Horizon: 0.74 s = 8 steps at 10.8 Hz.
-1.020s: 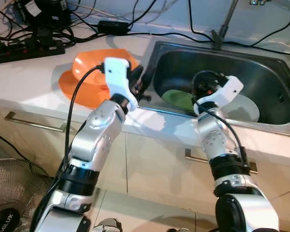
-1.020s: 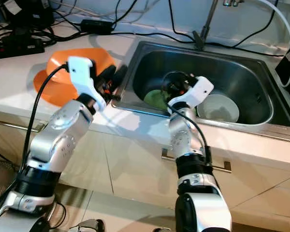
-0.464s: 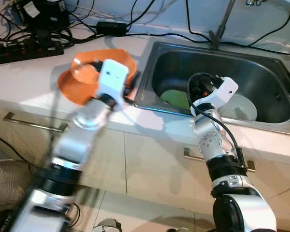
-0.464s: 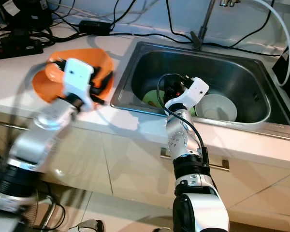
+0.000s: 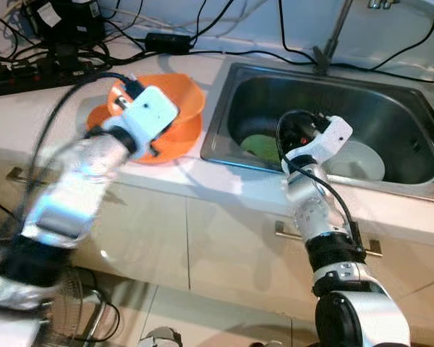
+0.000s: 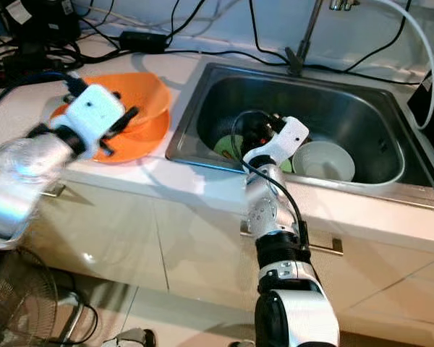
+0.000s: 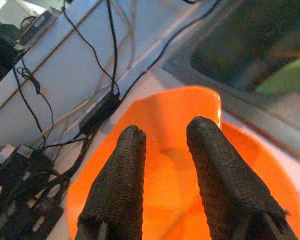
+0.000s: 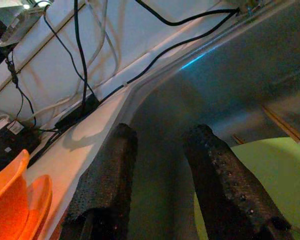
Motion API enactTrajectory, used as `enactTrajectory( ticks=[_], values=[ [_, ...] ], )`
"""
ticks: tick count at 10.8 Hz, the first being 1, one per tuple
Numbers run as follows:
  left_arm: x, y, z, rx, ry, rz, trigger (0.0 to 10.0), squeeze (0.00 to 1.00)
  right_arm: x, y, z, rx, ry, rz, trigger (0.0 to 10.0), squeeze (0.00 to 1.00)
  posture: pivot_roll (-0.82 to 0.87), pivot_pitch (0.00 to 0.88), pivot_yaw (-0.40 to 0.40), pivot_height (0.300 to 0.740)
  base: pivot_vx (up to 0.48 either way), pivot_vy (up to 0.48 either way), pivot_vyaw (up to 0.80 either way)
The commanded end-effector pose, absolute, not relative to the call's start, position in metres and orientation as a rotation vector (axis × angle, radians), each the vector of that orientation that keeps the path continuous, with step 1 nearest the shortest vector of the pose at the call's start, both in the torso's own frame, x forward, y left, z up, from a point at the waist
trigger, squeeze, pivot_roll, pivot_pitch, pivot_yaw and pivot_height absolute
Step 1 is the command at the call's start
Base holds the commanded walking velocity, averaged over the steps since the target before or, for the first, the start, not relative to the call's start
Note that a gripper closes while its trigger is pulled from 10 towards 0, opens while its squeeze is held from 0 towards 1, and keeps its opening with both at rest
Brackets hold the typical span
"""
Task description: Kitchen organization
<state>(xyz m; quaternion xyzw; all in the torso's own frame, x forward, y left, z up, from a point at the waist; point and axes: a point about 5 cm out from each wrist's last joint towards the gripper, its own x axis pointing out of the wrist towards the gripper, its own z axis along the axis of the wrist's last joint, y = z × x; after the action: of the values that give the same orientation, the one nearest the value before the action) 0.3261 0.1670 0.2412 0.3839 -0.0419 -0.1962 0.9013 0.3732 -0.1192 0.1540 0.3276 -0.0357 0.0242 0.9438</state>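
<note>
Two tools showed w/ fingers parted, holding nothing: left tool [image 7: 162, 165] hovered over the orange plastic bowl [image 5: 175, 101] on the orange plate [image 5: 166, 144] on the white bench [image 5: 36, 108], right tool [image 8: 157, 170] reached into the steel sink [image 5: 390, 116] above the green plate [image 5: 264, 147], beside the white bowl [image 5: 362, 160].

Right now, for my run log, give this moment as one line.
left gripper: open over orange bowl | right gripper: open in sink, near green plate | white bowl: in sink
</note>
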Motion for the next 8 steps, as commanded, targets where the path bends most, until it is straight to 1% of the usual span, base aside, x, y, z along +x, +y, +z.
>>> enactTrajectory(
  ticks=[1, 3, 4, 5, 6, 8],
  values=[
    [0.323, 0.165, 0.238, 0.817, -0.059, -0.447, 10.0, 0.0, 0.374, -0.122, 0.156, 0.674, -0.077, 0.047, 10.0, 0.0, 0.14, 0.057, -0.048, 0.74, 0.0, 0.0, 0.0],
    [0.321, 0.176, 0.235, 0.849, 0.002, -0.425, 10.0, 0.0, 0.374, -0.119, 0.155, 0.679, -0.07, 0.055, 10.0, 0.0, 0.14, 0.055, -0.051, 0.74, 0.0, 0.0, 0.0],
    [0.325, 0.179, 0.234, 0.887, 0.015, -0.399, 10.0, 0.0, 0.374, -0.118, 0.155, 0.68, -0.068, 0.058, 10.0, 0.0, 0.14, 0.055, -0.052, 0.74, 0.0, 0.0, 0.0],
    [0.329, 0.179, 0.234, 0.877, 0.013, -0.379, 10.0, 0.0, 0.375, -0.118, 0.157, 0.682, -0.07, 0.06, 10.0, 0.0, 0.14, 0.054, -0.051, 0.74, 0.0, 0.0, 0.0],
    [0.332, 0.178, 0.236, 0.863, 0.009, -0.375, 10.0, 1.0, 0.375, -0.118, 0.157, 0.683, -0.072, 0.059, 10.0, 0.0, 0.13, 0.053, -0.049, 0.74, 0.0, 0.0, 0.0],
    [0.335, 0.175, 0.236, 0.899, 0.011, -0.38, 10.0, 1.0, 0.374, -0.119, 0.157, 0.684, -0.072, 0.054, 10.0, 0.0, 0.13, 0.051, -0.047, 0.74, 0.0, 0.0, 0.0]
  ],
)
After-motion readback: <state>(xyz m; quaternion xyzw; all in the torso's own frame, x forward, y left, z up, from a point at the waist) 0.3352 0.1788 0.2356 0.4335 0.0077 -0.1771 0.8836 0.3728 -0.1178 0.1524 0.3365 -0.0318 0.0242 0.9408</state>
